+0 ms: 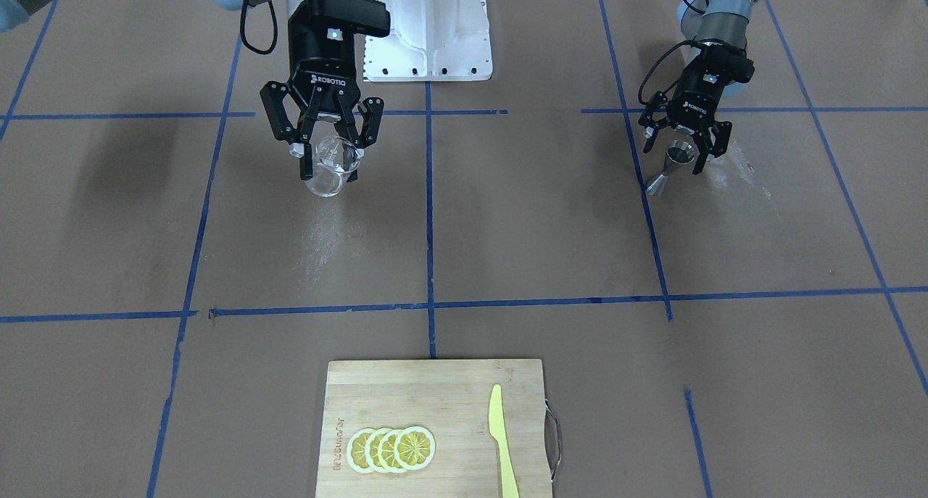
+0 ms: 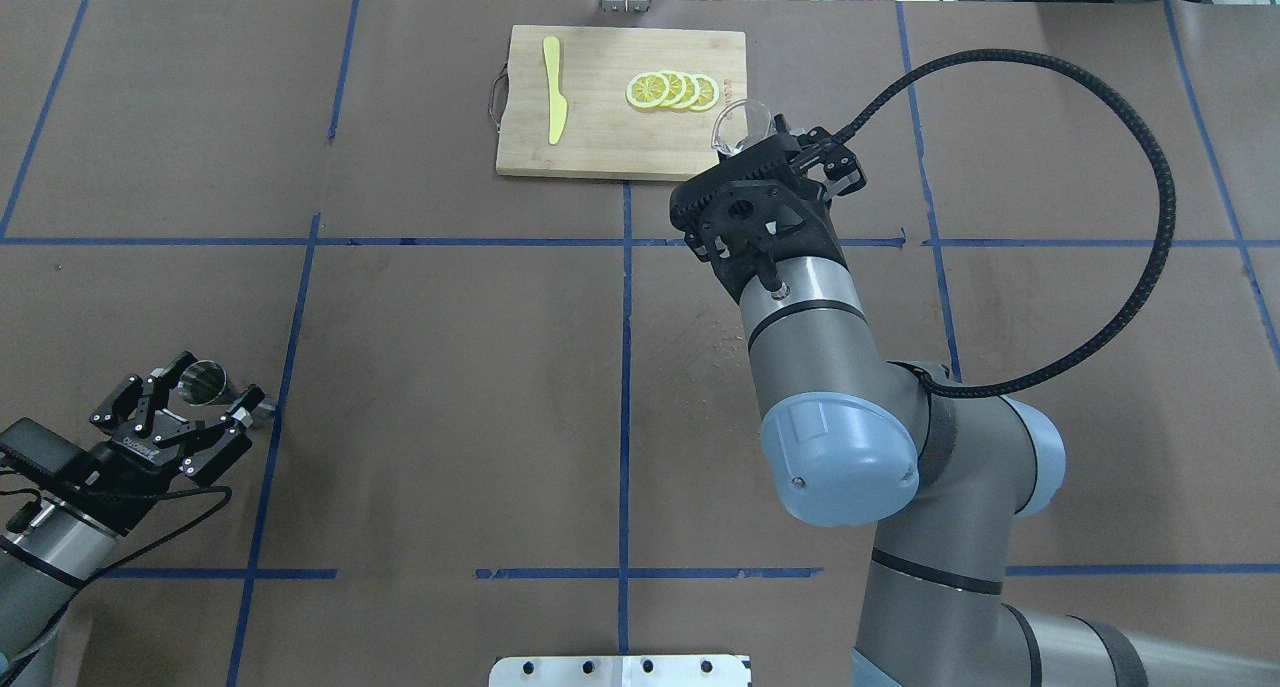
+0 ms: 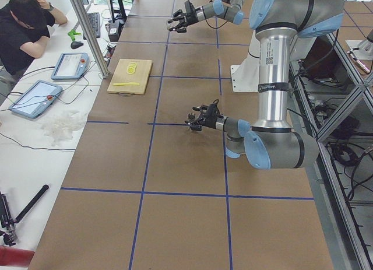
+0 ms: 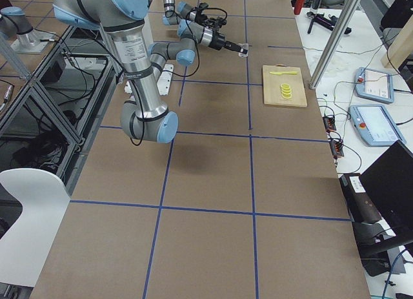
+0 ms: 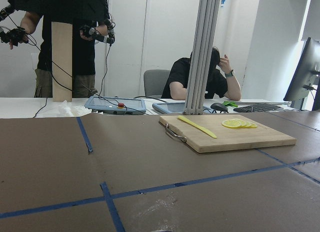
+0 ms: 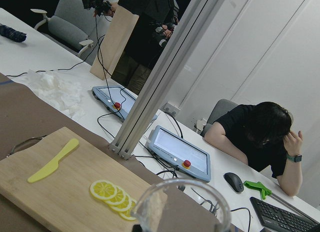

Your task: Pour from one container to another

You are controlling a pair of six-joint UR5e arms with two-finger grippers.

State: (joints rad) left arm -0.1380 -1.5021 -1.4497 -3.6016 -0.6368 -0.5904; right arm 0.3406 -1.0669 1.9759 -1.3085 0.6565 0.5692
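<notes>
A clear glass (image 1: 324, 183) hangs tilted above the table, my right gripper (image 1: 330, 169) shut on it; its rim (image 6: 182, 207) fills the bottom of the right wrist view. From overhead the glass (image 2: 738, 127) shows just past the gripper, near the board's corner. A small metal jigger (image 1: 660, 183) stands upright on the brown table between the fingers of my left gripper (image 1: 676, 157), which is open around it, fingers wide on both sides. Overhead, the jigger (image 2: 203, 381) sits inside the left gripper (image 2: 222, 385) at the lower left.
A wooden cutting board (image 1: 435, 396) lies at the table's far edge, away from the robot. On it are several lemon slices (image 1: 391, 449) and a yellow knife (image 1: 500, 440). The white base plate (image 1: 428, 27) sits between the arms. Seated and standing people appear beyond the table.
</notes>
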